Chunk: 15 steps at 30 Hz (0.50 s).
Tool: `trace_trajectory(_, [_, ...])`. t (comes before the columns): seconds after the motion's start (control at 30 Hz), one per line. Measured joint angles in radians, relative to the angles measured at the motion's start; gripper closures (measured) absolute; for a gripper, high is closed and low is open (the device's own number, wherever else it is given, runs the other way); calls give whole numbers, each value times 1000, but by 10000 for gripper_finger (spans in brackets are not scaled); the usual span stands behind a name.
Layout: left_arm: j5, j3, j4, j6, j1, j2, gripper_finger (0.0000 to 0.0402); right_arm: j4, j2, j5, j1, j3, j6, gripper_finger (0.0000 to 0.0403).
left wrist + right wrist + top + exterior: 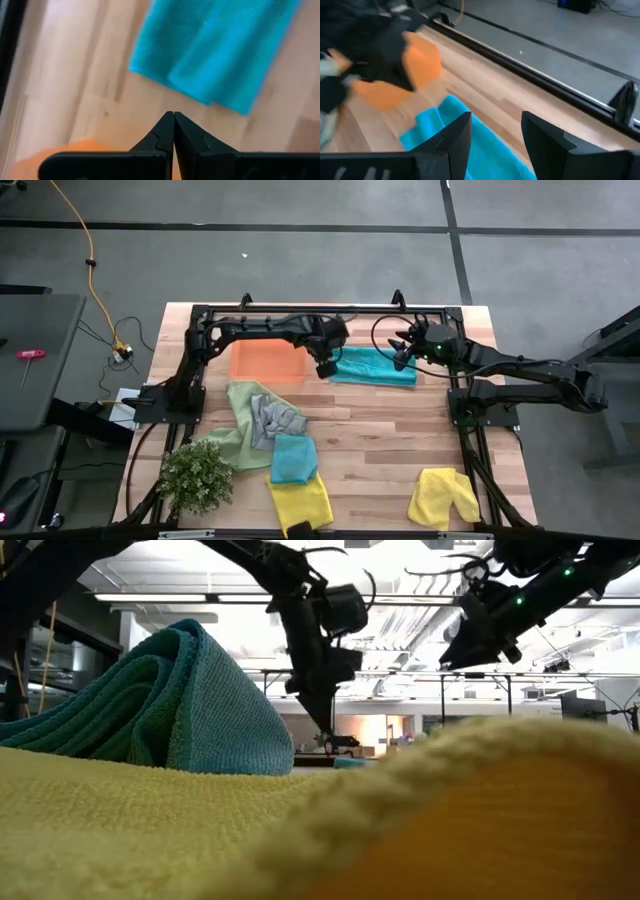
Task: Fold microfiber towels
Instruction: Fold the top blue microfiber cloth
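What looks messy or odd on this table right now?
The green towel and grey towel lie crumpled in an overlapping heap beside the plant, unfolded. The left gripper is shut on nothing, just short of a teal towel.

In the low view a blurred yellow towel [480,820] fills the foreground and hides most of the counter. The right wrist view shows the left arm [365,45] only as a dark smear, covering part of the orange tray [422,62]. From above, the lower yellow towel [300,502] is partly covered by a dark thing at its near end.
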Motion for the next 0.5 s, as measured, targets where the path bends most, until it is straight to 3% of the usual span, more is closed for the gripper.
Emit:
trace_trajectory(0.17, [-15,-98,126,-6,-87,-117,402,17,96,3,0,0,0,237])
trace_trajectory(0.3, [-38,-316,413,-36,-137,-293,402,101,204,-42,2,0,-4,237])
trace_trajectory(0.5, [-59,-676,767,-154,-179,-580,402,360,405,-155,3,0,9,245])
